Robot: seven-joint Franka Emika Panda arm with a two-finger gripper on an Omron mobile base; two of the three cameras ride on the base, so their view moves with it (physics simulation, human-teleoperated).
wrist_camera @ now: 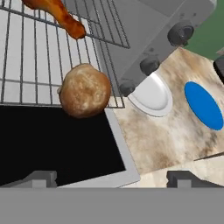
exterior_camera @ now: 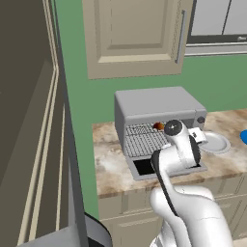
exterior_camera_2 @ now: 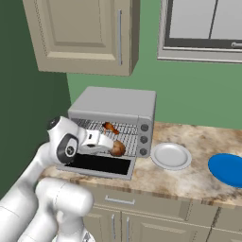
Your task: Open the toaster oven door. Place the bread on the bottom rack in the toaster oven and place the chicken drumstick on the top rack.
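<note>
Nearest the camera in the hand view, the gripper (wrist_camera: pixel 112 179) shows as two grey fingertips at the bottom edge, far apart with nothing between them, so the claw is wide open and empty. Just beyond them lies the toaster oven door (wrist_camera: pixel 52 140), folded down flat, its black glass filling the lower left of the frame with a pale grey border along its right side. Past the door, one round tan bread (wrist_camera: pixel 85 90) sits at the front edge of the bottom rack (wrist_camera: pixel 26 65), a silver wire grid. Higher in the frame, at the upper left, one orange-brown chicken drumstick (wrist_camera: pixel 57 12) lies on the top rack (wrist_camera: pixel 100 30), the second wire grid. To the right of the racks stand three dark round knobs (wrist_camera: pixel 180 33) on the grey front of the toaster oven (wrist_camera: pixel 144 17).

Right of the oven, on the marbled counter (wrist_camera: pixel 175 135), rest one white plate (wrist_camera: pixel 151 95) and one blue plate (wrist_camera: pixel 203 105), side by side but apart.

In the right base view, the white arm (exterior_camera_2: pixel 66 142) reaches from the lower left toward the oven opening at centre. One beige wall cabinet (exterior_camera_2: pixel 80 33) hangs at the upper left against the green wall (exterior_camera_2: pixel 198 90), and one window (exterior_camera_2: pixel 203 28) sits at the upper right.
</note>
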